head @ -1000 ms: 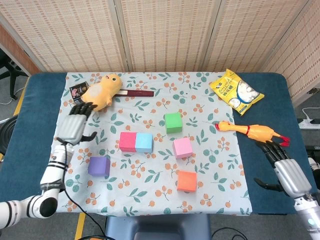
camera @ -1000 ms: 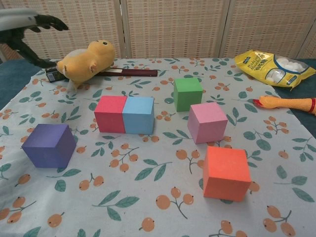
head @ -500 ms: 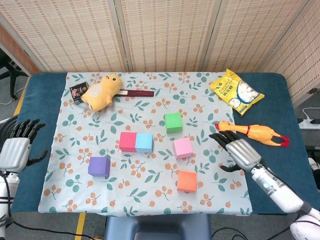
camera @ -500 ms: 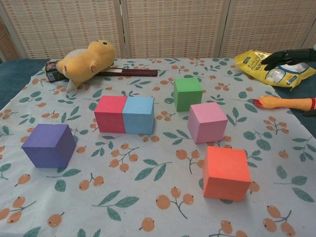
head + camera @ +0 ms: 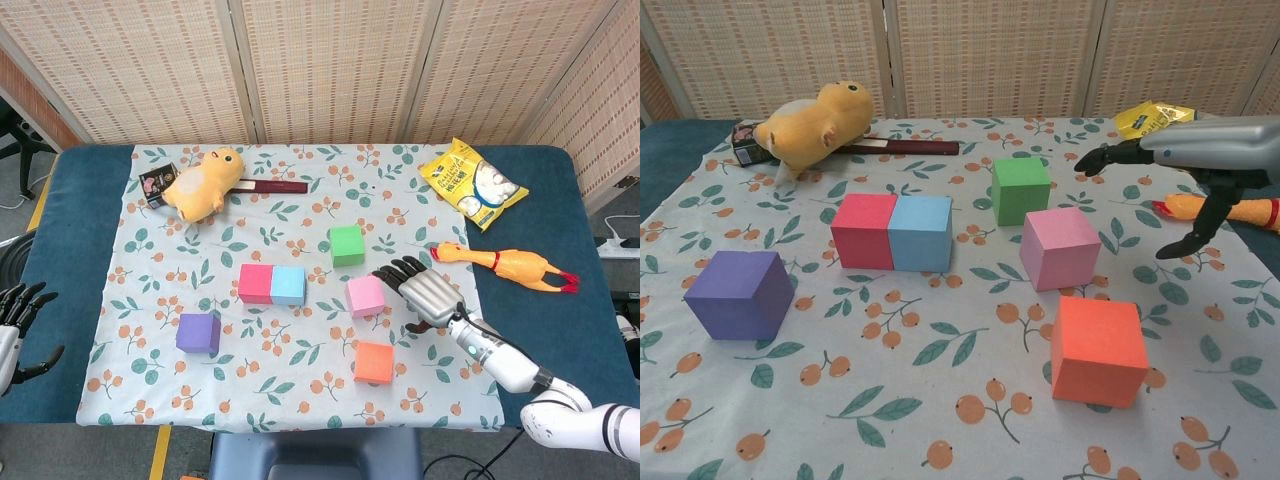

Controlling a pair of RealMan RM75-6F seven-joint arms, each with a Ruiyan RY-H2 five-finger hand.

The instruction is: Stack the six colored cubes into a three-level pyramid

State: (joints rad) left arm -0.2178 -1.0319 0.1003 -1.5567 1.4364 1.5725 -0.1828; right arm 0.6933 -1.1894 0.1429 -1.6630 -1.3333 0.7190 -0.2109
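Red cube [image 5: 255, 284] [image 5: 864, 231] and blue cube [image 5: 289, 286] [image 5: 921, 233] sit side by side, touching, mid-cloth. Green cube [image 5: 346, 245] [image 5: 1020, 190] lies behind, pink cube [image 5: 365, 296] [image 5: 1059, 247] to the right, orange cube [image 5: 374, 362] [image 5: 1097, 350] at the front, purple cube [image 5: 198, 333] [image 5: 739, 294] front left. My right hand [image 5: 427, 293] [image 5: 1185, 155] hovers open just right of the pink cube, fingers spread, holding nothing. My left hand [image 5: 12, 323] is open off the cloth at the far left edge.
A yellow plush duck [image 5: 203, 183] [image 5: 814, 123] and a dark bar [image 5: 268, 186] lie at the back left. A snack bag [image 5: 472, 182] and a rubber chicken [image 5: 505, 263] lie at the right. The floral cloth [image 5: 300, 400] covers a blue table.
My right hand has swung left from the table's right edge to beside the pink cube. My left hand has pulled back from the plush to the far left. No cube has moved.
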